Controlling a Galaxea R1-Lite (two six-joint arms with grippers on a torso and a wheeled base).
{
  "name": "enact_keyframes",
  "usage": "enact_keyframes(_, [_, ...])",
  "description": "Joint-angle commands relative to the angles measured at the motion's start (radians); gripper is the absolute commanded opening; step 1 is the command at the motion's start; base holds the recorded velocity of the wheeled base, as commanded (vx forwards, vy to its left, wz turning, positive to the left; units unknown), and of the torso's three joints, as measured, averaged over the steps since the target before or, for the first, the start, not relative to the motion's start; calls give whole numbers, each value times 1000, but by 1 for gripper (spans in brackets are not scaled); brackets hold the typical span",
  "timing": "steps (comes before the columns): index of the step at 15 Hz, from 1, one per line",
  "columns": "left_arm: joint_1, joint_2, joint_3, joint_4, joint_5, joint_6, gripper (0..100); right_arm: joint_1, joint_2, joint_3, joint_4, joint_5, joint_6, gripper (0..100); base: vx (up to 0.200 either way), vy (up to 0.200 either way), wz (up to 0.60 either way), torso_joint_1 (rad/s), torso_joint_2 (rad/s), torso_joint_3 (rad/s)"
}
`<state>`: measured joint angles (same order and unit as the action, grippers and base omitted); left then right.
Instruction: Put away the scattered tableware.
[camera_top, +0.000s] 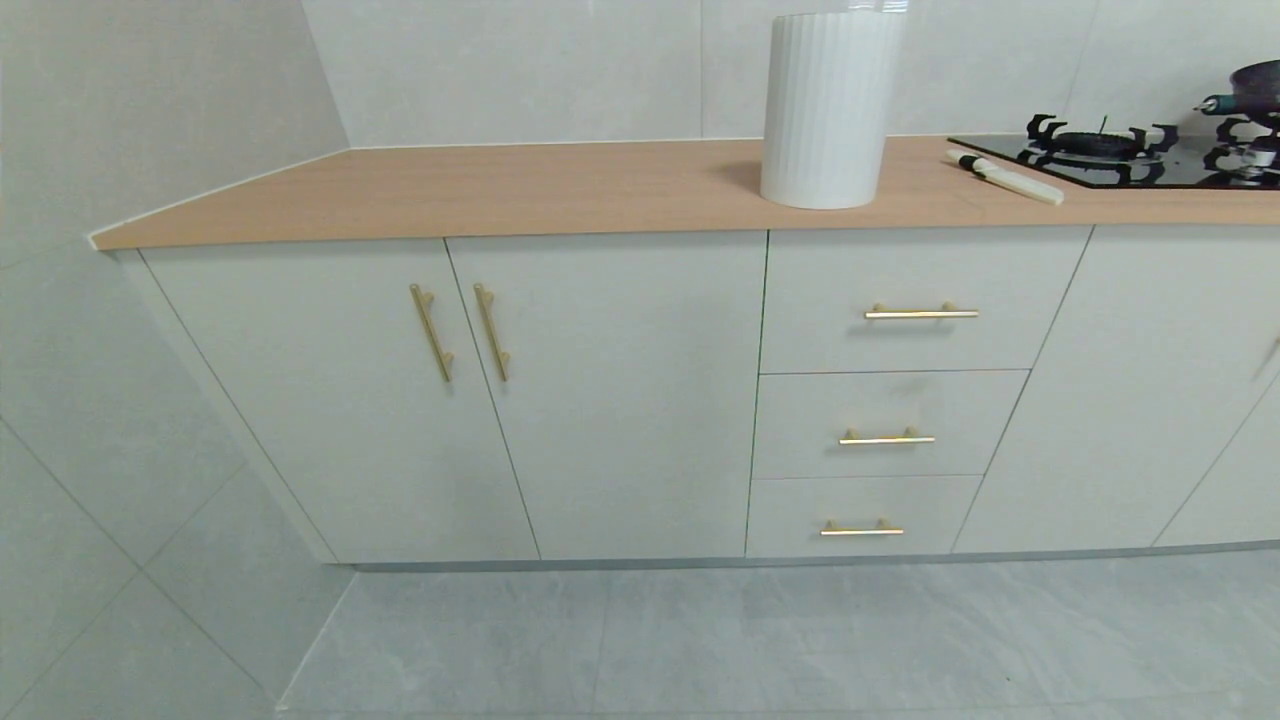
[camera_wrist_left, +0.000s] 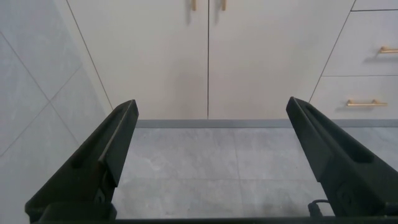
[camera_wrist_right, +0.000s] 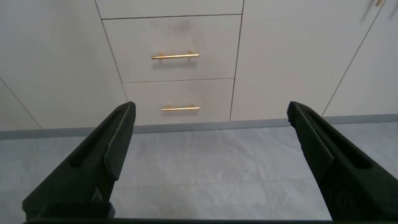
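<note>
Fingers (camera_wrist_left: 115, 146) of the left gripper (camera_wrist_left: 211, 112) stand wide apart and empty, facing cupboard doors (camera_wrist_left: 261, 56). The right gripper (camera_wrist_right: 210, 111) gapes equally wide, empty, facing drawers (camera_wrist_right: 174, 46). On the wooden countertop (camera_top: 500, 190), a cream utensil (camera_top: 1003, 177) lies between a ribbed white vase (camera_top: 825, 105) and the gas hob (camera_top: 1110, 155).

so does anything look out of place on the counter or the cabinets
One thing: a cream-coloured utensil lies loose and askew on the wooden countertop, between the white ribbed container and the gas hob. The cabinet doors and drawers are shut; nothing looks spilled or damaged.
</note>
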<state>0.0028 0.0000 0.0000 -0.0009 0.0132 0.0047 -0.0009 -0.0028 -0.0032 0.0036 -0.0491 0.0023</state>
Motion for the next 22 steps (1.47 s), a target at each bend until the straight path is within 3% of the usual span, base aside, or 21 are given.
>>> enact_keyframes(1, [0, 0, 0, -1, 1, 0, 100, -1, 3, 0, 1, 0, 1, 100, 200, 0, 0, 7, -2, -12])
enact_keyframes(20, [0, 0, 0, -1, 1, -2, 100, -1, 3, 0, 1, 2, 1, 100, 200, 0, 0, 2, 1, 3])
enact_keyframes(22, [0, 0, 0, -1, 1, -2, 100, -1, 3, 0, 1, 0, 1, 100, 0, 0, 0, 0, 0, 0])
